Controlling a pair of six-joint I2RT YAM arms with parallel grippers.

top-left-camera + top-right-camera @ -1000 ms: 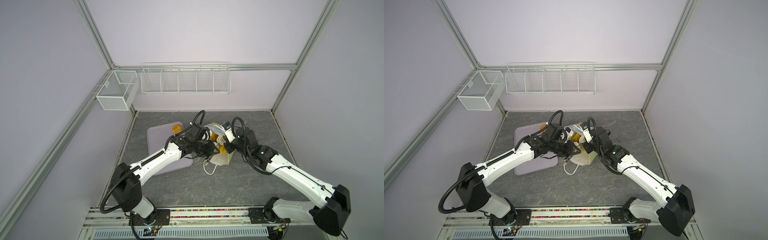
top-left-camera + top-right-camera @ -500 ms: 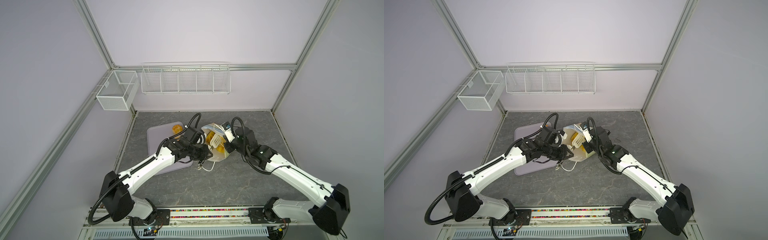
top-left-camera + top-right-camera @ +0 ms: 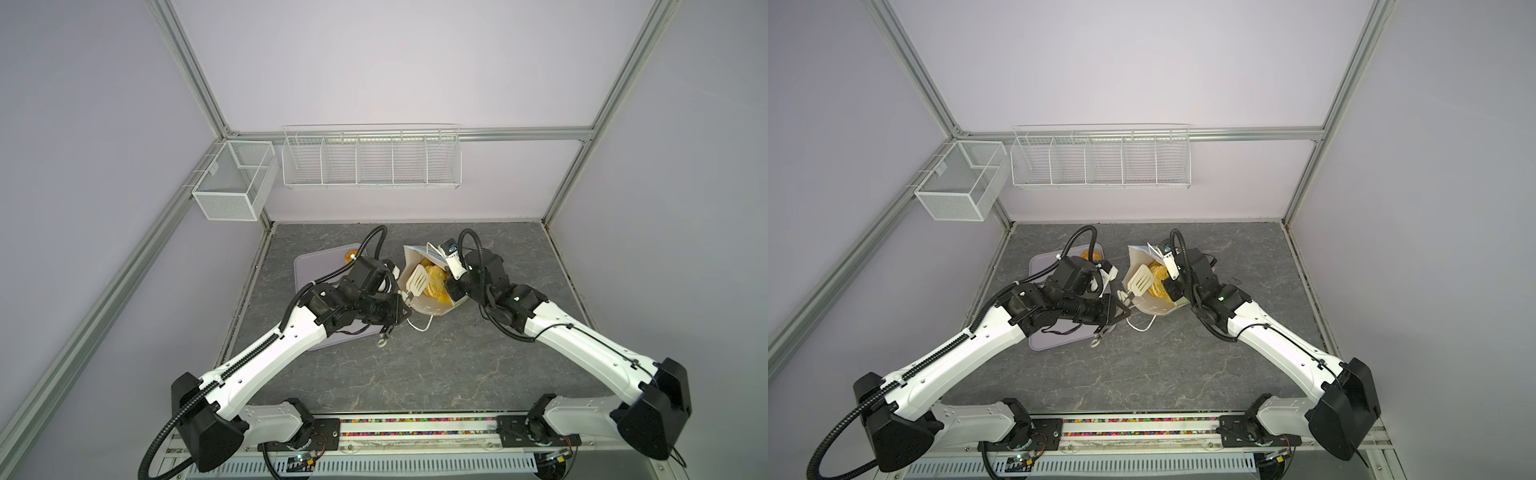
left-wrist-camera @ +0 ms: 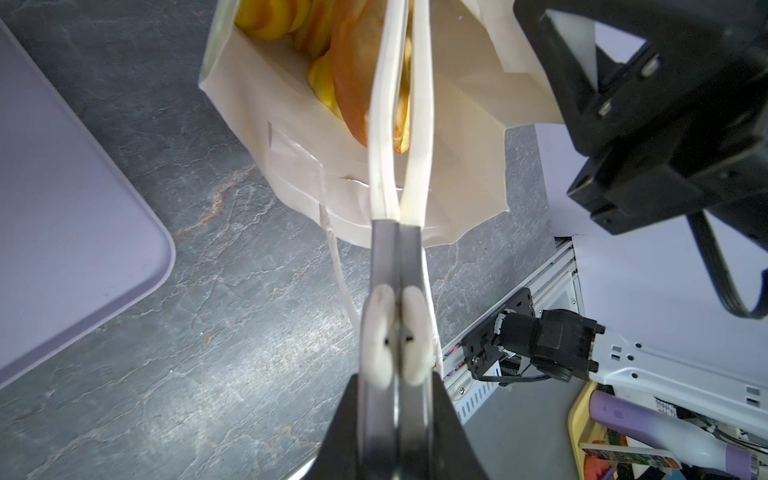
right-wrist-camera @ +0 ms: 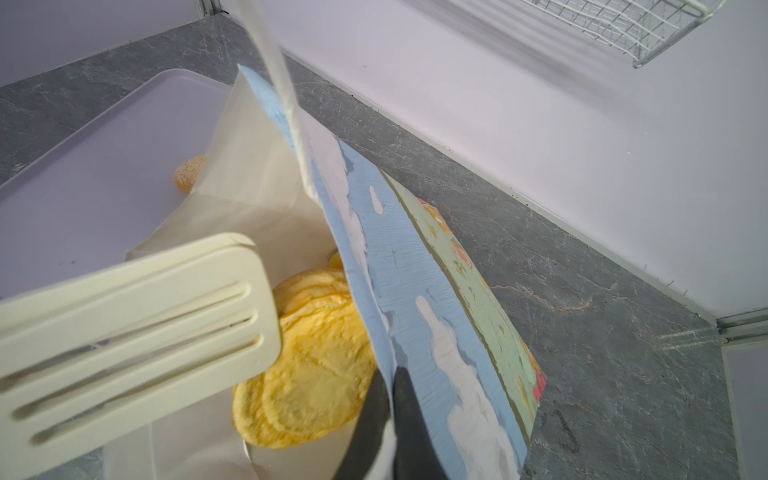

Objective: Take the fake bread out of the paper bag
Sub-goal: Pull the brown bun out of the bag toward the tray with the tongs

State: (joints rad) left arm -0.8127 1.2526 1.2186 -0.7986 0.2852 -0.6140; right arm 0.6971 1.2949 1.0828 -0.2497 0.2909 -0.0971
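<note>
**Tongs at bag mouth, bread just past the tips**

The left gripper (image 4: 397, 336) is clamped on a pair of tongs (image 3: 419, 280): steel arms, cream plastic slotted heads, pull ring hanging at the tail. The two heads lie pressed together, nothing between them. The right gripper (image 5: 390, 415) is pinched on the right wall of the paper bag (image 3: 432, 307), one finger inside and one outside, holding the mouth up and open.

Key relation: the fake bread (image 5: 316, 365) sits inside the bag, just beyond and below the tong heads. The tongs' long axis runs from near-left to far-right, straight into the mouth. The left arm carries the tool and is the one placed to pick; the right arm only holds the bag. By my reading the heads must spread before they can grip anything. One browner loaf seems to lie roughly along the tongs' line in the left wrist view; the rest is a heap and I cannot tell their axes.

Bread: glossy golden-yellow, ridged, rounded, hard-looking, likely slippery between flat plastic heads. Bag: thin creased paper, white inside, blue sky and green print outside, a white cord handle (image 3: 424, 326) trailing on the grey stone-look tabletop (image 3: 415, 374). One seeded bun (image 5: 189, 174) is already out, on the far end of the smooth lavender tray (image 3: 307, 274) left of the bag.
</note>
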